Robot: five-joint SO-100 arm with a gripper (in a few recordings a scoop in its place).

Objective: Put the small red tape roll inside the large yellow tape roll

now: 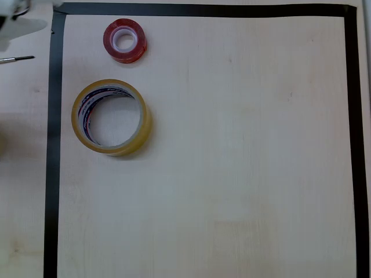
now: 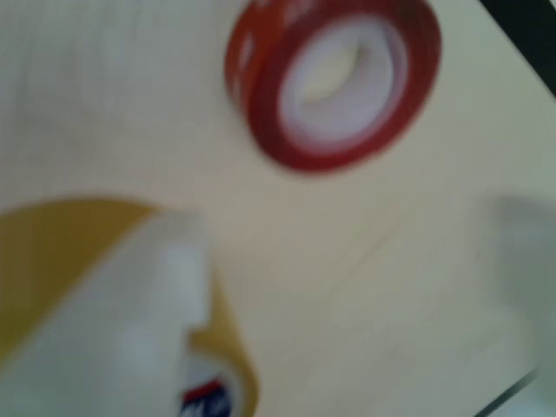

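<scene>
In the overhead view, the small red tape roll (image 1: 124, 40) lies flat on the pale wooden table (image 1: 243, 162), near the top left corner of an area framed by a black tape border (image 1: 53, 145). Its white core faces up. The large yellow tape roll (image 1: 111, 117) lies flat just below it in the picture, a little to the left, with a strip of bare table between them; the two are near each other but not touching. The yellow roll's hollow centre shows bare table, and blue and red print runs along the inside of its core. Both rolls sit just inside the border's left strip. A thin dark stick-like item (image 1: 17, 58) lies outside the border at the left edge; what it is cannot be told.

In the wrist view, which is blurred, the small red tape roll (image 2: 334, 82) sits at the top of the picture, resting on the table (image 2: 391, 287), its white core facing the camera. The large yellow tape roll (image 2: 52, 252) shows at the lower left, partly covered by a pale, out-of-focus finger (image 2: 130, 330) of the tool. A bit of blue and red print peeks out beside that finger. Whether the tool is open or closed cannot be told from here; nothing is seen held by it.
</scene>
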